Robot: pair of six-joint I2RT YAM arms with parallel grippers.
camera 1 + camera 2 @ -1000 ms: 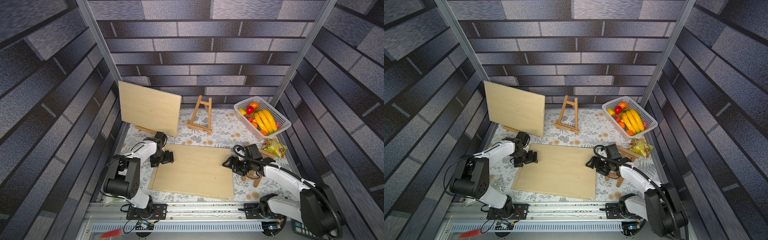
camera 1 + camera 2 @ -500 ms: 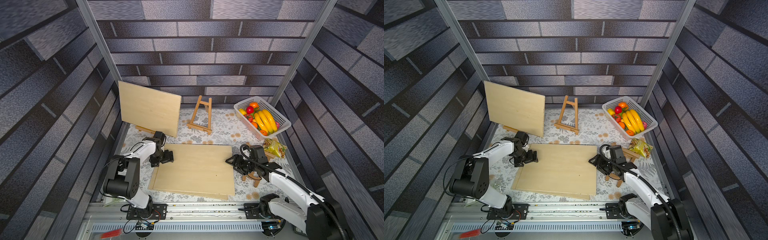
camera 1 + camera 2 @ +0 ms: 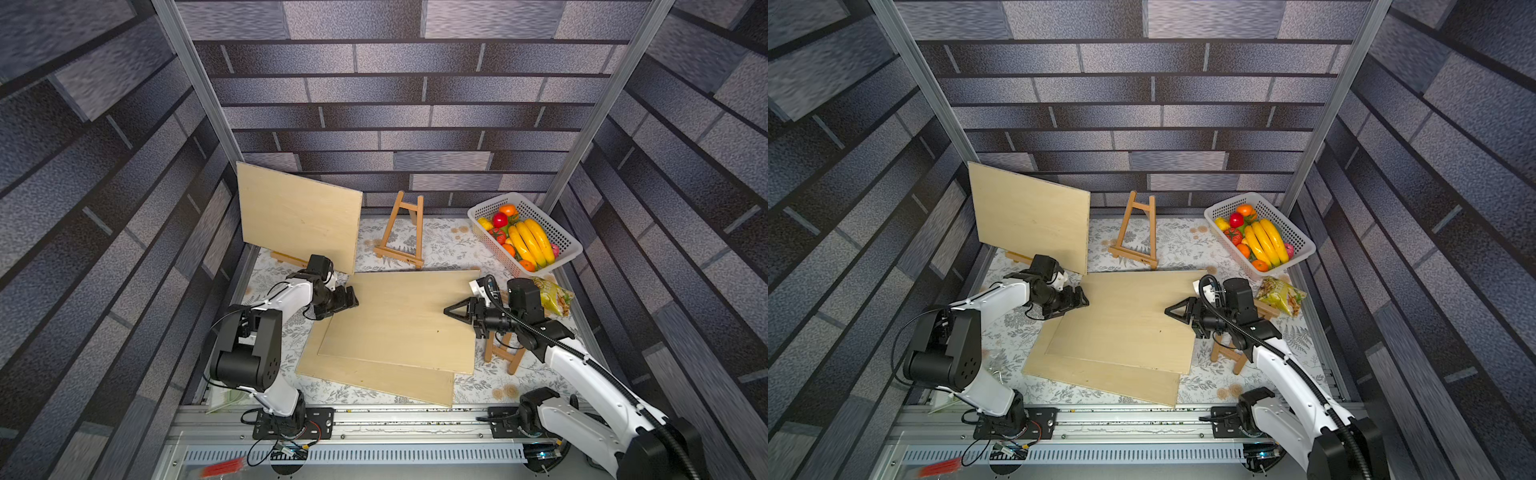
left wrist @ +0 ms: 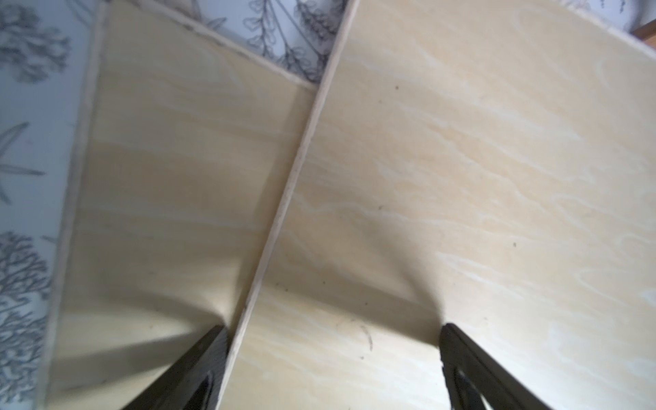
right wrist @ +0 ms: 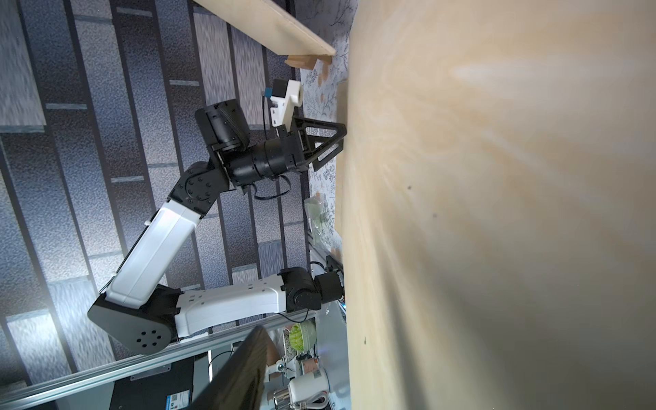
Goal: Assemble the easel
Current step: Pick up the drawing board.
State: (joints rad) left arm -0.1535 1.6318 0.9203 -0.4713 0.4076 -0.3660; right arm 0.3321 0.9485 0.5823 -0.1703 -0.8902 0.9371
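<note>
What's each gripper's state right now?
Left gripper: open, jaws wide at the top board's corner.
Right gripper: at the top board's opposite edge; jaws part open, not closed on it.

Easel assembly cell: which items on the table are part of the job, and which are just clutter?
Job, likely:
- upright pale plywood board, back left
- top flat plywood board
- lower flat plywood board
- small standing wooden A-frame easel
- second wooden easel, lying beside the flat boards

Lying about:
- white plastic basket
- toy fruit in it
- green-yellow snack bag
</note>
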